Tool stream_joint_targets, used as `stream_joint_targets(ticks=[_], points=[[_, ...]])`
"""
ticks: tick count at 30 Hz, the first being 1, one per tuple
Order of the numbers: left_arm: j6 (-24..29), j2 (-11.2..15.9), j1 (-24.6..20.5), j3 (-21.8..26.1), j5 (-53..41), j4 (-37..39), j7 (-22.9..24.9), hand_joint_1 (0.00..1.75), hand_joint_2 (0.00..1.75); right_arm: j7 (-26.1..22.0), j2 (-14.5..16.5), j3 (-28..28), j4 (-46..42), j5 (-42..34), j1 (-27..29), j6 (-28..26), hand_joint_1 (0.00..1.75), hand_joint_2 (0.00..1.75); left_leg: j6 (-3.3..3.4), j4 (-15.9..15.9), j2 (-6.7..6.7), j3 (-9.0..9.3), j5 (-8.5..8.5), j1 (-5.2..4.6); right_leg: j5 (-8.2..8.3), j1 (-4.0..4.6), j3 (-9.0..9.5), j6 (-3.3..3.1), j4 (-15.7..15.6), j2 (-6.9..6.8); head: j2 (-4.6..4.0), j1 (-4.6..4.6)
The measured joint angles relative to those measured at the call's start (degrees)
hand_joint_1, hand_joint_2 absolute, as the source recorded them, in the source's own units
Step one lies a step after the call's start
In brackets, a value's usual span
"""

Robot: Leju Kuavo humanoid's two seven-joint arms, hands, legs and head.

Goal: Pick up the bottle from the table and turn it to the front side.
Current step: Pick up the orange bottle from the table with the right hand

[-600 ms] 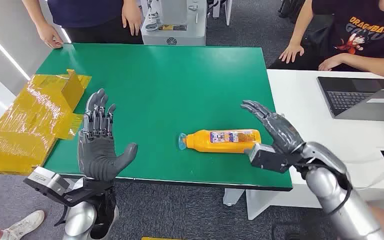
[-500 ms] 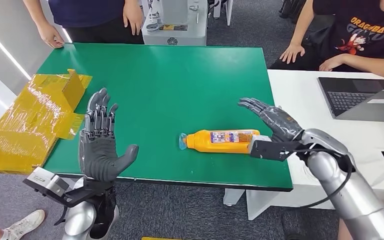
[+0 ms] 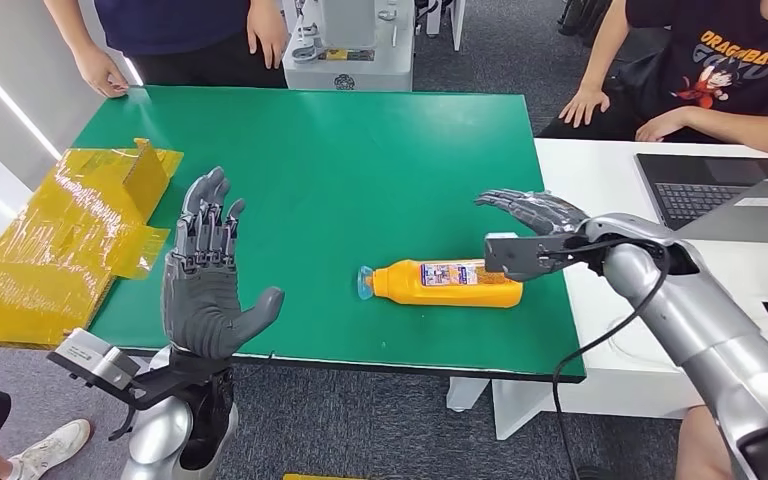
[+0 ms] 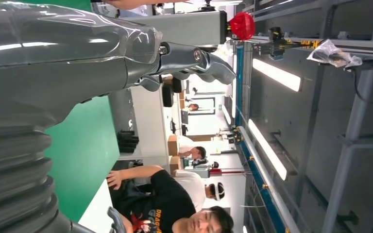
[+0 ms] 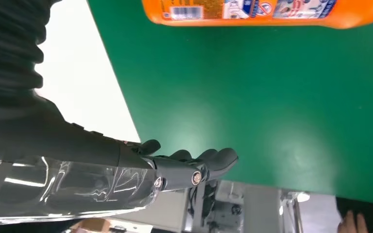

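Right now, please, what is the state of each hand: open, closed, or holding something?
Left hand: open, fingers spread, holding nothing.
Right hand: open, holding nothing, raised at the base end of the lying orange bottle, not gripping it.

An orange plastic bottle [image 3: 447, 283] lies flat on its side on the green worktop [image 3: 340, 160], near the front edge and toward the right side. Its pale cap points left and its base points right. A printed label with blue, white and red patches wraps its middle and faces upward; a barcode shows on it in the right wrist view.
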Motion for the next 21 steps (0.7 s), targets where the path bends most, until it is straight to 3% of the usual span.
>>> stream_joint_targets(ticks=[4, 10, 21], points=[[-0.01, 0.13, -0.23, -0.32, -0.03, 0.47, -0.17, 0.00, 1.75, -0.31, 3.74, 4.79, 7.12, -0.58, -3.46, 1.05, 0.00, 1.75, -0.02, 0.00, -0.01, 0.01, 0.01, 0.02, 0.00, 0.01, 0.00, 0.00, 0.01, -0.01, 0.00, -0.01], [0.10, 0.27, -1.47, -0.91, 0.45, 1.28, 0.01, 0.00, 1.75, 1.62, 8.51, 10.49, 15.18, -0.86, -3.86, -0.05, 0.00, 1.75, -0.02, 0.00, -0.02, -0.01, 0.01, 0.02, -0.01, 0.02, -0.01, 0.00, -0.01, -0.03, 0.00, -0.01], [0.02, 0.33, -2.98, -1.55, 0.84, 2.66, 0.99, 0.00, 1.75, 2.10, 10.32, 13.83, 21.45, -1.83, -1.75, -1.87, 0.00, 1.75, -0.01, 0.02, -0.02, -0.01, 0.00, 0.00, 0.00, 0.00, -0.01, 0.01, -0.05, -0.02, 0.00, -0.01]])
